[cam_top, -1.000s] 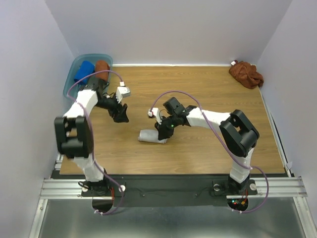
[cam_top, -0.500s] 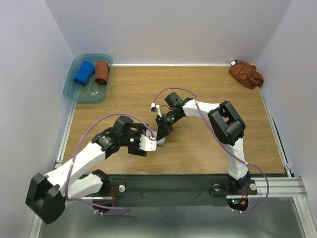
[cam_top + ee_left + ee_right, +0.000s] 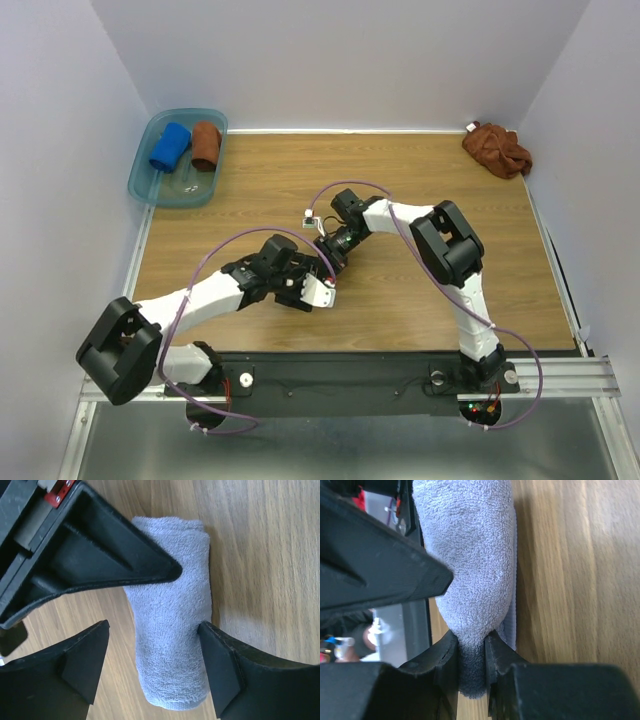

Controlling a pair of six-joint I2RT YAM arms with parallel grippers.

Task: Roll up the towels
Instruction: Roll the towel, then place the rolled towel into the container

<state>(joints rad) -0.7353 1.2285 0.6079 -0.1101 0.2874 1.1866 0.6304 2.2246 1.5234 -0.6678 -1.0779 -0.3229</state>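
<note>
The light grey towel (image 3: pixel 170 630) lies rolled on the wooden table; in the top view both grippers hide it. My right gripper (image 3: pixel 471 667) is shut on one end of the roll (image 3: pixel 470 555), pinching the cloth between its fingers. My left gripper (image 3: pixel 152 667) is open and straddles the other end of the roll, with one finger (image 3: pixel 220 672) against its side. In the top view the two grippers meet at the table's middle, left (image 3: pixel 316 276) and right (image 3: pixel 329 260). The rust-brown towel (image 3: pixel 497 148) lies crumpled at the back right corner.
A translucent blue tub (image 3: pixel 148 172) stands at the back left, holding a blue roll (image 3: pixel 169 145) and a brown roll (image 3: pixel 206 145). White walls close in the table on three sides.
My left arm has swung from near the tub to the table's middle and set its open jaws around the grey roll. My right gripper has stayed on the roll, shifting slightly.
</note>
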